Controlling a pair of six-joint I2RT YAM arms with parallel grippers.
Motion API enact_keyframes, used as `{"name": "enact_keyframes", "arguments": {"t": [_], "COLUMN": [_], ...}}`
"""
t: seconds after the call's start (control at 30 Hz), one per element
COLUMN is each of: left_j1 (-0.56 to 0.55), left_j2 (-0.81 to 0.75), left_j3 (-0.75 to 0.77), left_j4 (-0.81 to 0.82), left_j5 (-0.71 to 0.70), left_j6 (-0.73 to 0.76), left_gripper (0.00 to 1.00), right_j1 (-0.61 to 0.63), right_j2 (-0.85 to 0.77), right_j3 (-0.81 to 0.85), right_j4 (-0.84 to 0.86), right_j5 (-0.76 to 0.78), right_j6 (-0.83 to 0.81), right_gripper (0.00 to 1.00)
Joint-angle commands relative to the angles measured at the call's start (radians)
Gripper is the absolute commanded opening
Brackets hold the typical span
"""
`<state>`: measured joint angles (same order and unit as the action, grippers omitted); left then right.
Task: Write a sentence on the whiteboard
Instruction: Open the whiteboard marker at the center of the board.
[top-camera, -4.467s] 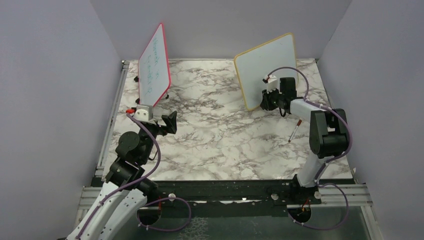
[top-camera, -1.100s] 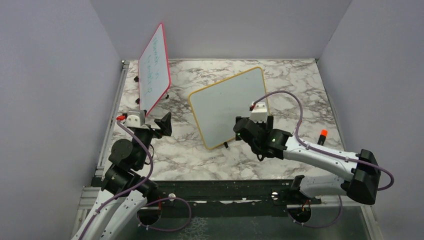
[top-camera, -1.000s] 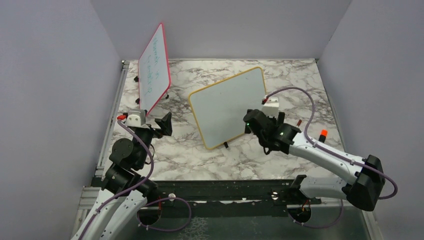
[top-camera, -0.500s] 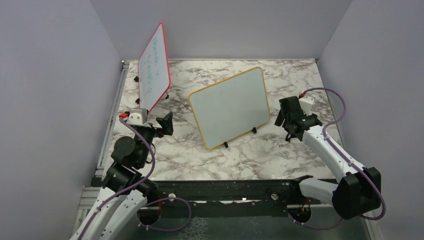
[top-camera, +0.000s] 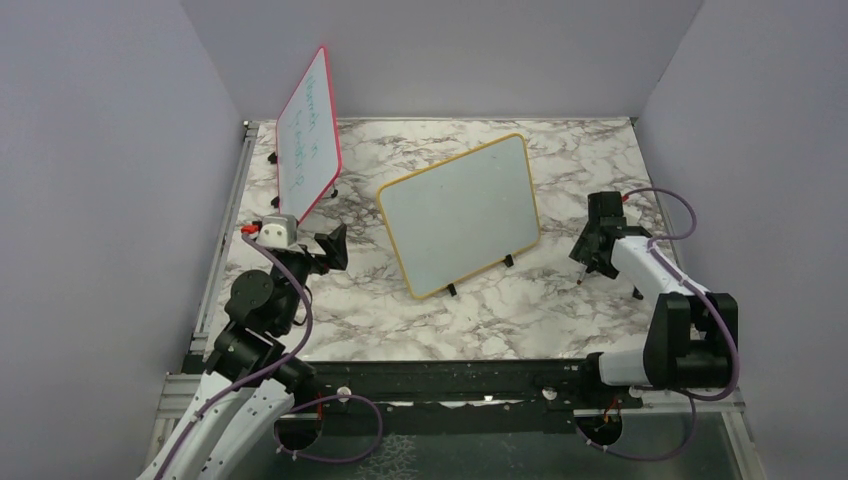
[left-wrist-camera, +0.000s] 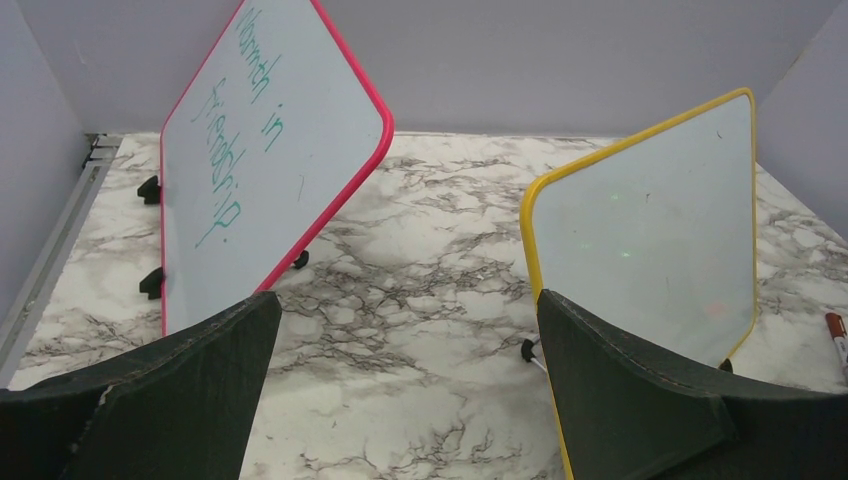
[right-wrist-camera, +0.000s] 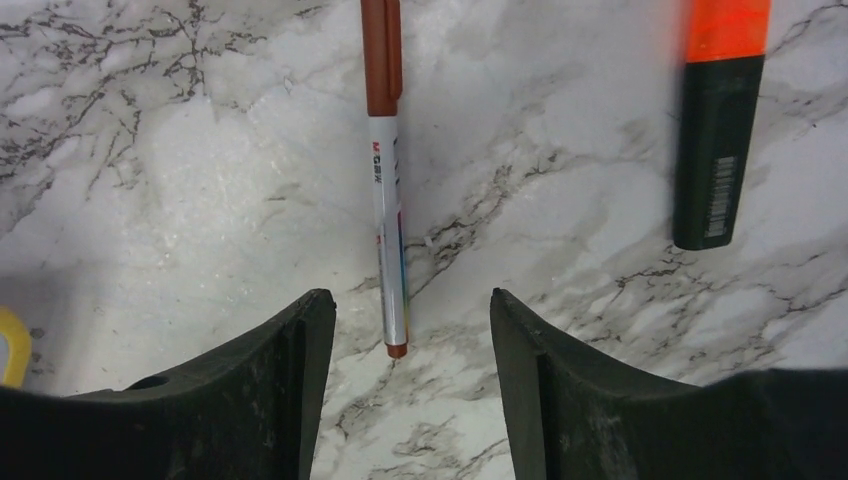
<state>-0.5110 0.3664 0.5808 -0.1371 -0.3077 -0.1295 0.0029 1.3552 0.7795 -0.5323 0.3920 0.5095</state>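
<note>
The marble-patterned counter (top-camera: 430, 320) fills the floor of a grey-walled enclosure. Near its middle, a little to the right, the whiteboard (top-camera: 460, 215) stands on small black feet. It is yellow-framed with rounded corners, leaning back, and its face is plain pale white. To its left, at the far-left corner of the counter and well apart from it, stands a red-pink-framed board (top-camera: 308, 135). That board is also leaning and carries slanted green-blue handwriting.

The left arm rises from the near-left edge. Its left hand (top-camera: 332, 246) hangs above the counter in front of the red-framed board, with its dark fingers spread wide and nothing between them. In the left wrist view both boards show beyond those fingers.

The right arm reaches along the right side of the counter. Its right hand (right-wrist-camera: 405, 385) points down at the surface, to the right of the whiteboard and apart from it. Its jaws stand partly apart, one on either side of the near end of a marker pen (right-wrist-camera: 385, 170), with a gap showing on each side.

The pen lies flat on the marble, with a white barrel and a red-brown cap at its far end. Beside it, apart and roughly parallel, lies a highlighter (right-wrist-camera: 718, 140) with a black body and an orange end.
</note>
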Motion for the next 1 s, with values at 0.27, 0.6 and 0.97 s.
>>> {"name": "enact_keyframes", "arguments": {"t": [0.27,0.6,0.97], "left_j1": [-0.001,-0.001,-0.001], "left_j2": [0.040,0.120,0.240], "left_j3": [0.004,0.068,0.231], "left_j4": [0.022,-0.102,-0.295], "left_j5": [0.052,0.043,0.241], "left_j6": [-0.007,-0.090,-0.137], "left_gripper": [0.99,0.99,0.99], "right_j1": [-0.086,-0.092,-0.090], "right_j2": [0.119,0.182,0.010], "right_j3": [0.021,0.042,0.019], "right_j4": [0.095,0.075,0.064], "right_j5": [-0.189,-0.203,-0.326], "right_j6": [-0.044,-0.044,-0.106], "right_gripper": [0.42,0.22,0.04]}}
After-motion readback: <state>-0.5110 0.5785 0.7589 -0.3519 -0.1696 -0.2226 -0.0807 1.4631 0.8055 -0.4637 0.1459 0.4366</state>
